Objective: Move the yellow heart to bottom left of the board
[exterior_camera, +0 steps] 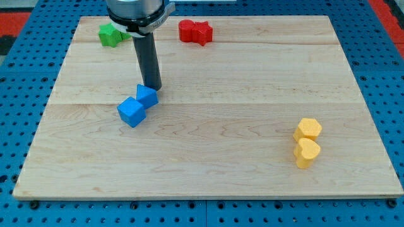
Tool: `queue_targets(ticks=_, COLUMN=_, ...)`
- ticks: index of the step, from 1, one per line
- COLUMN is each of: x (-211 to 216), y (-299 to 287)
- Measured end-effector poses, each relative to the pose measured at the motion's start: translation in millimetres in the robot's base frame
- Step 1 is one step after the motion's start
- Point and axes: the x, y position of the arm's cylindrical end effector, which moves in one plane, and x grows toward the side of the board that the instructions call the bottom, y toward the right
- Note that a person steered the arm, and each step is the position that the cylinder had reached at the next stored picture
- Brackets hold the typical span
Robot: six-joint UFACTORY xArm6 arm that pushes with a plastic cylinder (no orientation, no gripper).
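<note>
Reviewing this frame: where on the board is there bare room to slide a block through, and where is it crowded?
Bare wood fills the centre, between my tip with the two blue blocks and the yellow heart under the yellow hexagonal block. The bottom-left corner below the blue pair is also bare. Crowded: the top edge around the green block and red block, and the touching yellow pair.

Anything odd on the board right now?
No damage, nothing tipped or off the board. One mismatch: my tip sits against the two blue blocks at the view's left, while the yellow heart lies far off at the lower right, touching the yellow hexagon.
</note>
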Motion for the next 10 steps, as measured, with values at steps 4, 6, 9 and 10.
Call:
queue_targets(ticks=4, x=-91.7, y=69.8)
queue_targets(ticks=6, x=-126.1, y=177.4)
queue_targets(ticks=9, x=92.5, y=305.8)
queue_targets(ticks=10, x=116.6, y=305.6)
